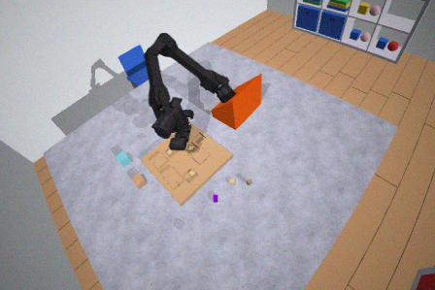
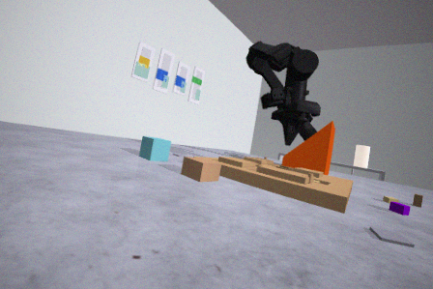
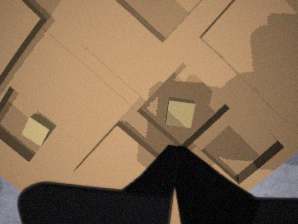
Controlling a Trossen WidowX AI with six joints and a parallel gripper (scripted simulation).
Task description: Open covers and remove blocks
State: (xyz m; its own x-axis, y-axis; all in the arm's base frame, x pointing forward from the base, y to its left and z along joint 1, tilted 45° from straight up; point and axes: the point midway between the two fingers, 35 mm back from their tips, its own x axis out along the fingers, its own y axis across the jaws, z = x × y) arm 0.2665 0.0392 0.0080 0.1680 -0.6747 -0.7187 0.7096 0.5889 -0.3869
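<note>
The tan puzzle board (image 1: 216, 162) (image 2: 309, 191) (image 3: 90, 75) lies on the grey rug. My gripper (image 1: 177, 145) (image 2: 293, 138) (image 3: 175, 153) is shut and empty, hanging over the board's back part. In the wrist view a pale yellow block (image 3: 180, 113) sits in an uncovered well just ahead of my fingertips. A second block (image 3: 36, 130) sits in another uncovered well to the left. Pale blocks also show in wells in the top view (image 1: 192, 173) (image 1: 192, 148). Two tan blocks (image 1: 232, 180) (image 1: 249, 182) (image 2: 418, 200) and a purple block (image 1: 216, 198) (image 2: 399, 208) lie on the rug right of the board.
A cyan cube (image 1: 123, 158) (image 2: 155, 148) and a tan box (image 1: 140, 180) (image 2: 200, 168) stand left of the board. An orange wedge (image 1: 240, 102) (image 2: 314, 155) stands behind it. A blue chair (image 1: 133, 66) is by the wall and a toy shelf (image 1: 354, 13) is far right.
</note>
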